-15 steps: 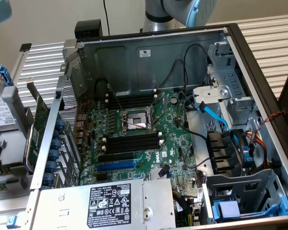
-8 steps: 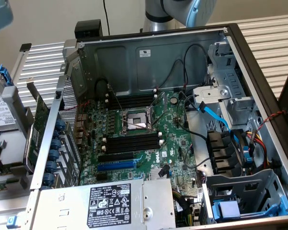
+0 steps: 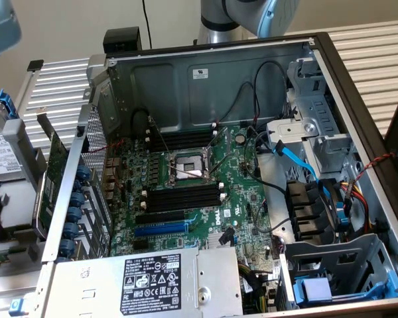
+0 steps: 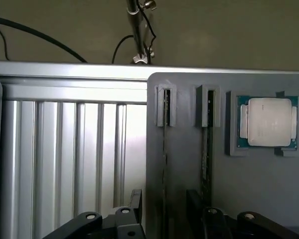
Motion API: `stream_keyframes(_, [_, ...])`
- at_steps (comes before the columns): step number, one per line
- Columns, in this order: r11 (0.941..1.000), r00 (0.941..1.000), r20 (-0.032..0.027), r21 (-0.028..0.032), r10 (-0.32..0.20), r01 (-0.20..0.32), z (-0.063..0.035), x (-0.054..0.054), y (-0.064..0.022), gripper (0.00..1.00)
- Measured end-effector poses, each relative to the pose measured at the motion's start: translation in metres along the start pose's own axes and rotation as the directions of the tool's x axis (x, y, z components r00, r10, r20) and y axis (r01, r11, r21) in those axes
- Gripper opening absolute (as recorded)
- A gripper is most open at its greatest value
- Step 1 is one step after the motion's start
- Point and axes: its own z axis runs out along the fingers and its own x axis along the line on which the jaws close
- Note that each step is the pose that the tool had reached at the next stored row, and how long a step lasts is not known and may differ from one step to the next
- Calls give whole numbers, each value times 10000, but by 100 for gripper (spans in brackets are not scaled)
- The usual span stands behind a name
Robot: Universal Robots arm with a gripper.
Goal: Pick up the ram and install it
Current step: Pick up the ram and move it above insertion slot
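The gripper [image 4: 165, 211] hangs with its jaws apart, one black finger on each side of the ram [image 4: 165, 149] and neither touching it. The ram stands on its long edge in a narrow groove of a grey holder [image 4: 189, 199]. That probably explains the pose: an upright stick offers both flat faces to a pinch, and wide jaws can pass it without knocking it. So the pick is lined up but not yet made.

Just beside it a second stick [image 4: 208, 144] stands the same way in its own groove. Raised end guides [image 4: 165, 104] keep each stick from tipping. Beyond these a processor [image 4: 267, 122] lies flat in a square recess, parked away from the grooves. The holder rests on a slatted aluminium bench [image 4: 65, 149], and past the bench edge a thin metal stand [image 4: 137, 30] rises against the wall.

In the exterior view the computer case [image 3: 358, 132] lies on its side with the panel off, so the motherboard [image 3: 239, 199] faces up, likely to allow a straight push from above. The long black memory slots [image 3: 182, 195] run across the middle of the frame, nearer than the open processor socket [image 3: 189, 169], and a further bank [image 3: 182, 139] lies behind it. As far as can be seen, no stick is seated in them. The robot arm [image 3: 252, 16] leaves the frame at the upper middle.
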Motion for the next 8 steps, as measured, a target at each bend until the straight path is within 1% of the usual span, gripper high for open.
stream_keyframes(3, [10000, 10000, 9, -28, 18, -18, 21, 2, 4, 48])
stream_keyframes(8, [10000, 10000, 67, -36, 63, -63, 59, 7, 15, 48])
